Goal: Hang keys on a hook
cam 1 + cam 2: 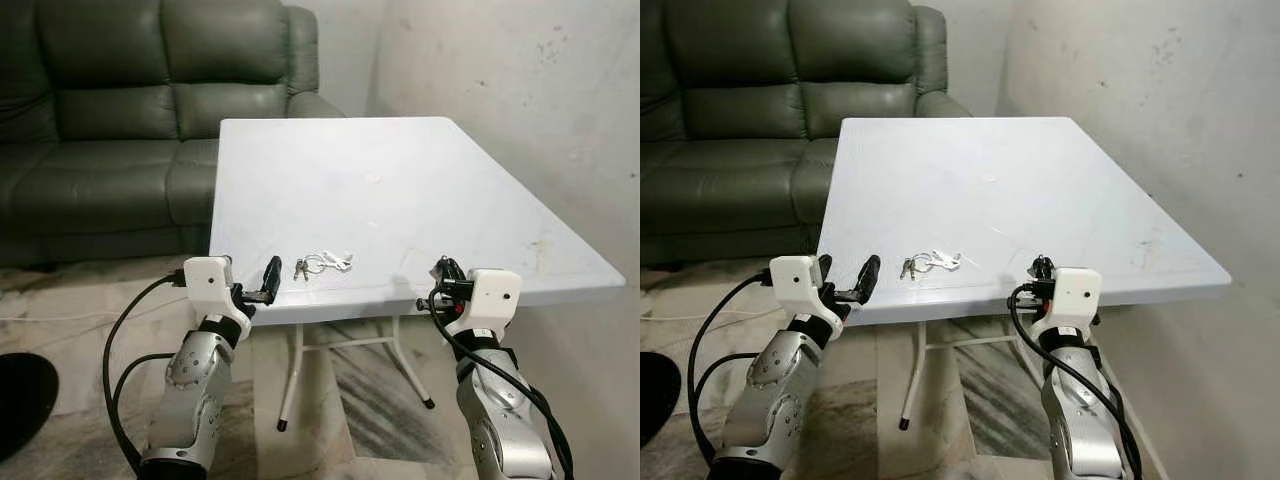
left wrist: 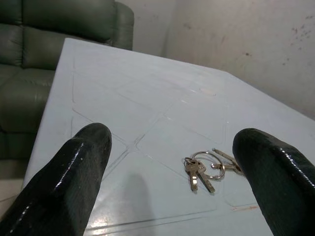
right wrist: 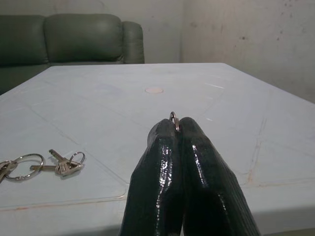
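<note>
No legible text, label, brand, number or sign appeared on any surface in these views. The white table [image 1: 420, 190], the keys [image 2: 202, 169] lying on it, and the green sofa [image 1: 110, 120] bore no readable markings, and the wall [image 1: 520, 90] carried stains and scuffs rather than lettering. The white housings behind the left gripper [image 1: 268, 280] and the right gripper [image 3: 178, 129] were likewise unmarked.
</note>
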Robot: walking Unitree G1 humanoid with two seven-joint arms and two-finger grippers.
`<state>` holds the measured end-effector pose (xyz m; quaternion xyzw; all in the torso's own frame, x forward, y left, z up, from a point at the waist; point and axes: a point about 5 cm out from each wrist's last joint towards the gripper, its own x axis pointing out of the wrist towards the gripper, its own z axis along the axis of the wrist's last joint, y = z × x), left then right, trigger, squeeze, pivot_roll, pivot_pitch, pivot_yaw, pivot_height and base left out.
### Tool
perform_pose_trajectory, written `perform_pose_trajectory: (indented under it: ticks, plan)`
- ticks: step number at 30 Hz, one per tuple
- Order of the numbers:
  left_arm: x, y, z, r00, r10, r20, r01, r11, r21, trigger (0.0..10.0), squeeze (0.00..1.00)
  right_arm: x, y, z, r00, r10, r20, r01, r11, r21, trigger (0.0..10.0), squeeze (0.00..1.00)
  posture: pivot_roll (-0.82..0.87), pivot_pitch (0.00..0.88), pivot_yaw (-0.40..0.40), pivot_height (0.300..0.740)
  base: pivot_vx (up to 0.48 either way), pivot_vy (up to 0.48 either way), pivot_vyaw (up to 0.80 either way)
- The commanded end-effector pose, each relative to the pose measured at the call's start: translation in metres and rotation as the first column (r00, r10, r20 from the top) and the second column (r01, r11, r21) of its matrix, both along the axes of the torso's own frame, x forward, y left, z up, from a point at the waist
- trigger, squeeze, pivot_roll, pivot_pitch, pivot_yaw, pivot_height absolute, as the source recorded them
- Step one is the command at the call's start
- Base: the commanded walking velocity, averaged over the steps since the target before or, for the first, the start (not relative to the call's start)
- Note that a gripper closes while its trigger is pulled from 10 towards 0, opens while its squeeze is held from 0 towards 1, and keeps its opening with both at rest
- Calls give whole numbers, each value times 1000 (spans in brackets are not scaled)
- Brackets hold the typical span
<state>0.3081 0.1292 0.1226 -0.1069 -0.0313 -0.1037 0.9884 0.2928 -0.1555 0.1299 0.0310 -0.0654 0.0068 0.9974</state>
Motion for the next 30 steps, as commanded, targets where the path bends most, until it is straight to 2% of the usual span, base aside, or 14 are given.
perform_pose_trajectory:
  ticks: [1, 4, 9, 14, 30]
  plan:
    - [-1, -1, 4, 1000, -4, 13, 4, 1000, 1, 10000, 0, 2, 2, 0, 1000, 2, -11, -2, 1000, 4, 10000, 0, 61, 0, -45, 740, 0, 0, -675]
    - [-1, 0, 3, 1000, -3, 4, 3, 1000, -25, 10000, 0, 1, 3, 0, 1000, 3, -13, -3, 1000, 5, 10000, 0, 62, 0, -44, 740, 0, 0, -679]
    - [-1, 0, 3, 1000, -5, 0, 5, 999, -34, 10000, 0, 1, 4, -1, 1000, 2, -16, -2, 1000, 6, 10000, 0, 62, 0, -43, 740, 0, 426, -675]
    - [0, -1, 5, 1000, 14, 2, -14, 1000, -8, 10000, 0, 0, 4, -1, 1000, 2, -18, -2, 1000, 7, 10000, 0, 61, 0, -45, 740, 0, 0, -675]
    - [4, -2, 4, 998, 36, -49, -37, 999, -21, 10000, 0, -2, 3, 0, 1000, -13, -20, 13, 1000, 9, 10000, 0, 50, 0, -40, 740, 0, 0, -671]
